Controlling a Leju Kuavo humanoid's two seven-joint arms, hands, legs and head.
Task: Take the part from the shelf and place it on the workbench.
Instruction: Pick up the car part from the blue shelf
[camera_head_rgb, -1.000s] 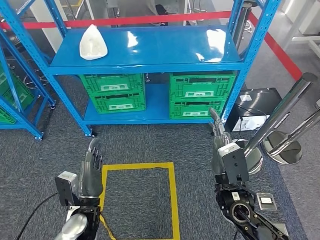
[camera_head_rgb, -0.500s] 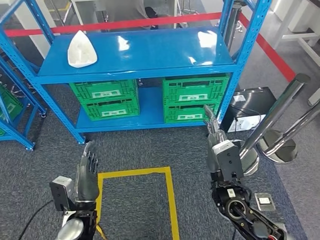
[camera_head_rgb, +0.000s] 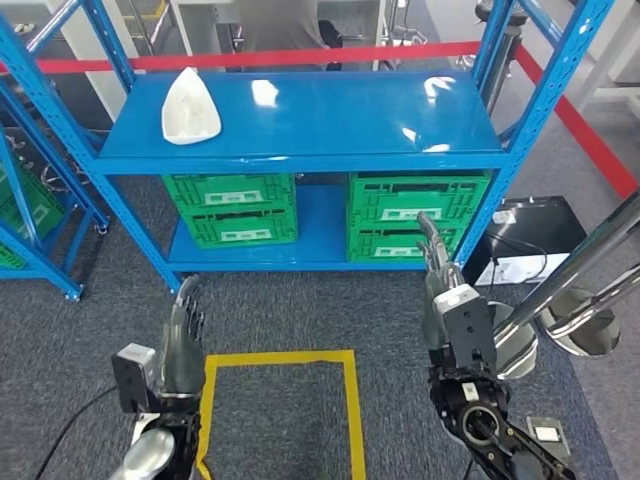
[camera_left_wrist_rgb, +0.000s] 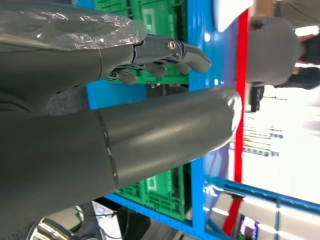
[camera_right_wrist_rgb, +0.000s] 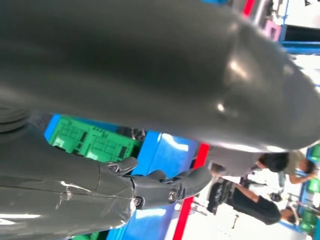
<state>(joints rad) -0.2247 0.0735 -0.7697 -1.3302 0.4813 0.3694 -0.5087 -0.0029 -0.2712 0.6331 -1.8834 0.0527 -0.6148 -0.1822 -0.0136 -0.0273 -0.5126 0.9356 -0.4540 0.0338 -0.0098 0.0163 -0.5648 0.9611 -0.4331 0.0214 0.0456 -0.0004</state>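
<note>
Head view: both robot hands, left robot hand (camera_head_rgb: 183, 345) and right robot hand (camera_head_rgb: 441, 285), are spread and empty; the left should approach the white part (camera_head_rgb: 190, 107) on the shelf (camera_head_rgb: 324, 115) slowly.

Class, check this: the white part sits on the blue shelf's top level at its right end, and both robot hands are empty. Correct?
Not quite. The head view shows the white part at the left end of the blue shelf's top level. Both hands, left and right, are indeed empty.

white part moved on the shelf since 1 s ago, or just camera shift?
No. The white part sits at the same left end of the blue shelf's top deck; the whole head view shifted, so the camera moved, not the part.
</note>
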